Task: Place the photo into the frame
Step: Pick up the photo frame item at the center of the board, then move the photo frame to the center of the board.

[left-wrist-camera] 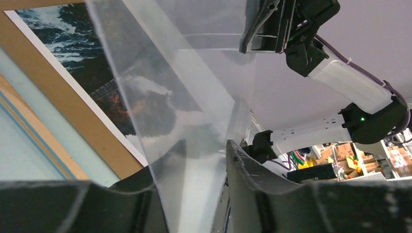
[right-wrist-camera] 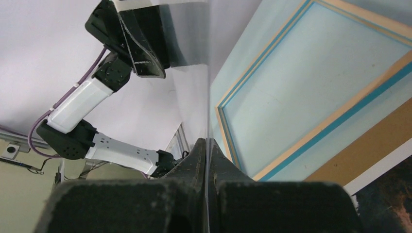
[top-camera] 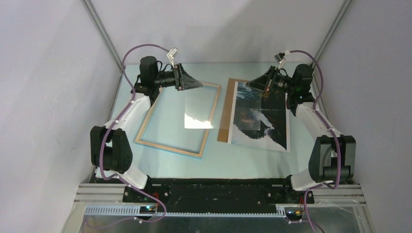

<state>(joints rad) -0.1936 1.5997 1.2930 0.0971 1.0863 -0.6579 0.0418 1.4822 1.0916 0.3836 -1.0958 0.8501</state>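
The photo (top-camera: 260,119), dark mountains with a white waterfall, lies face up on the brown backing board (top-camera: 224,114) at the right. The frame (top-camera: 167,149) lies flat at the left, pale wood side up with blue edges. A clear sheet (left-wrist-camera: 194,97) is held up on edge between the two arms. My right gripper (top-camera: 250,83) is shut on its edge, as the right wrist view shows (right-wrist-camera: 207,141). My left gripper (top-camera: 197,85) is open, and the sheet passes between its spread fingers (left-wrist-camera: 204,145). The photo (left-wrist-camera: 73,43) shows through the sheet.
The frame's rim (right-wrist-camera: 335,114) and the board's corner (right-wrist-camera: 379,145) lie below the right gripper. The other arm (left-wrist-camera: 350,82) hangs opposite each wrist camera. Grey walls close in the table on three sides.
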